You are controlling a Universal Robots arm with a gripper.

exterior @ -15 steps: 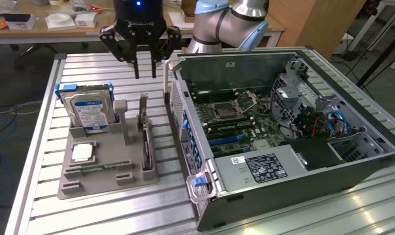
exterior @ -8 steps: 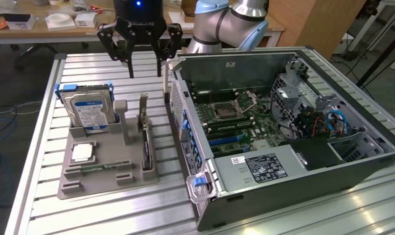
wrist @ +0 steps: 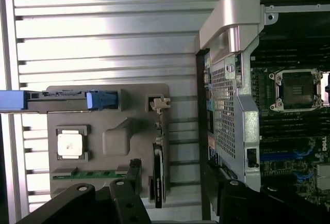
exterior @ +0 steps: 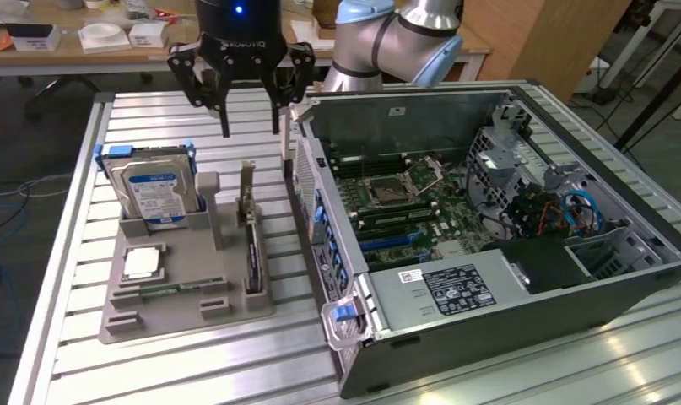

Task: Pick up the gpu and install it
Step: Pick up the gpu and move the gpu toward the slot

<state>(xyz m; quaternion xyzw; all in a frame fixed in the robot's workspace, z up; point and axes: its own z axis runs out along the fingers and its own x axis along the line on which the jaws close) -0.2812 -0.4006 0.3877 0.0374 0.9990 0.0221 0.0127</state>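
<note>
The gpu (exterior: 252, 253) is a thin dark card standing on edge in a slot of the grey tray (exterior: 188, 316), its silver bracket (exterior: 248, 187) at the far end. My gripper (exterior: 253, 126) hangs above the tray's far end, over the bracket, open with nothing between its fingers. From the wrist camera the gpu (wrist: 157, 175) appears as a narrow dark strip. The gripper (wrist: 175, 203) spans it, one dark finger (wrist: 121, 201) on either side. The open computer case (exterior: 487, 228) lies at the exterior view's right, motherboard (exterior: 413, 198) exposed.
The tray also holds a blue-labelled hard drive (exterior: 154, 194) upright, a silver processor (exterior: 143, 263) and a green memory stick (exterior: 165, 289). The case's side wall (exterior: 317, 228) stands close beside the gpu. A slatted metal table (exterior: 148, 114) carries everything.
</note>
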